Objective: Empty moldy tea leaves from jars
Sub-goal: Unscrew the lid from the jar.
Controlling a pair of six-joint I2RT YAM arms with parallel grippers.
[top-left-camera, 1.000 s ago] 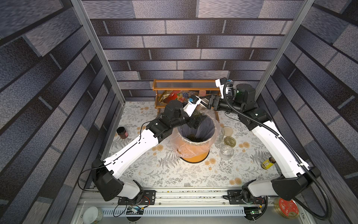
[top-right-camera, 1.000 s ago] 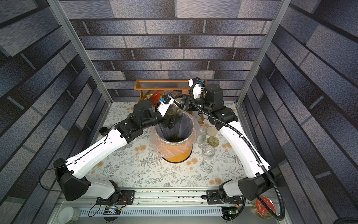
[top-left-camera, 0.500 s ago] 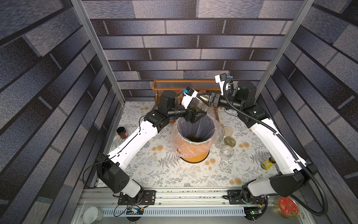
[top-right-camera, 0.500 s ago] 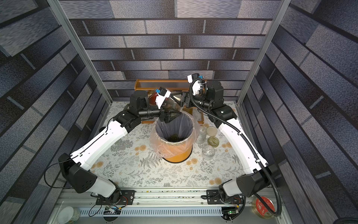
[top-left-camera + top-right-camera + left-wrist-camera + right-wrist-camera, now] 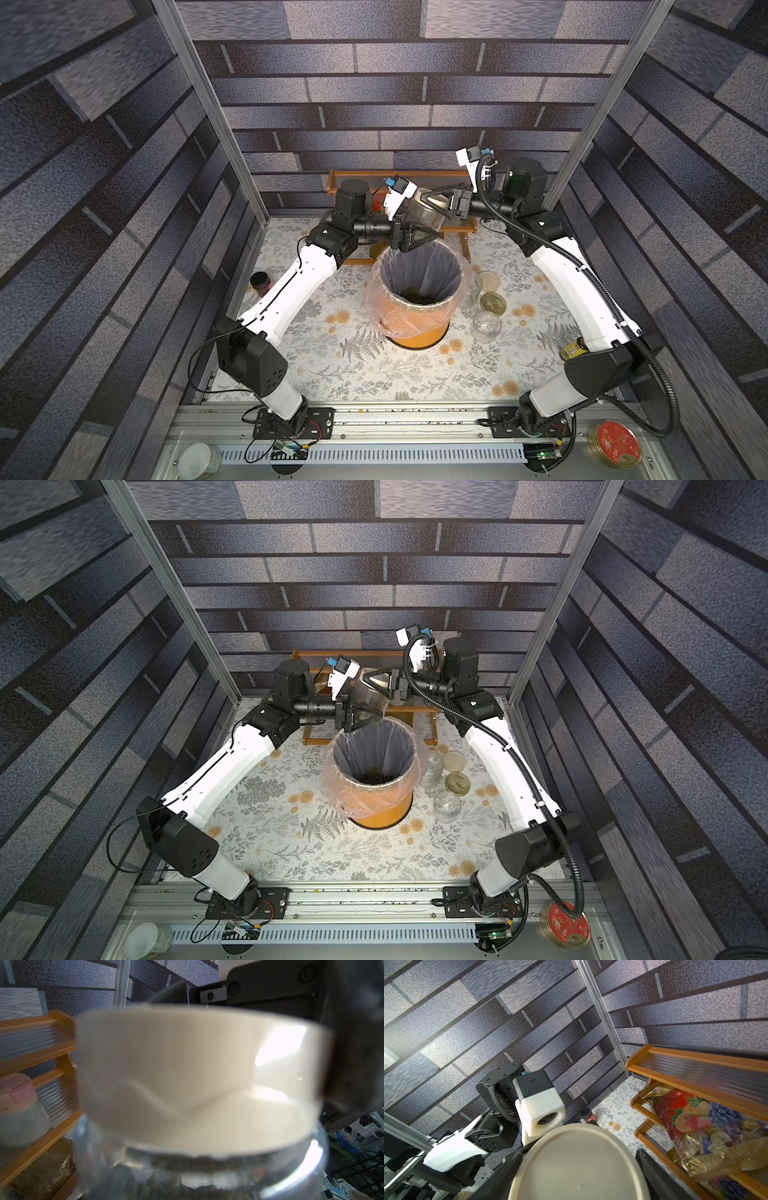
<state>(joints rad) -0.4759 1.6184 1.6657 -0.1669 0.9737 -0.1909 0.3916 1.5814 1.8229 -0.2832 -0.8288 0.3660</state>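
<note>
While the left gripper (image 5: 419,239) clamps the glass jar (image 5: 419,216) above the orange bin's (image 5: 415,332) far rim, the right gripper (image 5: 434,203) pinches its cream lid (image 5: 577,1167); the jar's axis tilts lid-first toward the right gripper.

Grey brick-patterned walls (image 5: 415,83) enclose a floral-clothed table (image 5: 374,374); a wooden shelf rack (image 5: 428,173) stands just behind the left pincer (image 5: 417,240).

Close up, a blurred cream lid (image 5: 187,1068) fills the frame over the glass jar (image 5: 97,1167), dark tea leaves (image 5: 166,1187) beneath. The right pincer (image 5: 255,1020) straddles it, one black finger (image 5: 351,1053) against its rim. Beside it, a wooden shelf (image 5: 41,1051) carries a pink-capped jar (image 5: 18,1109).
</note>
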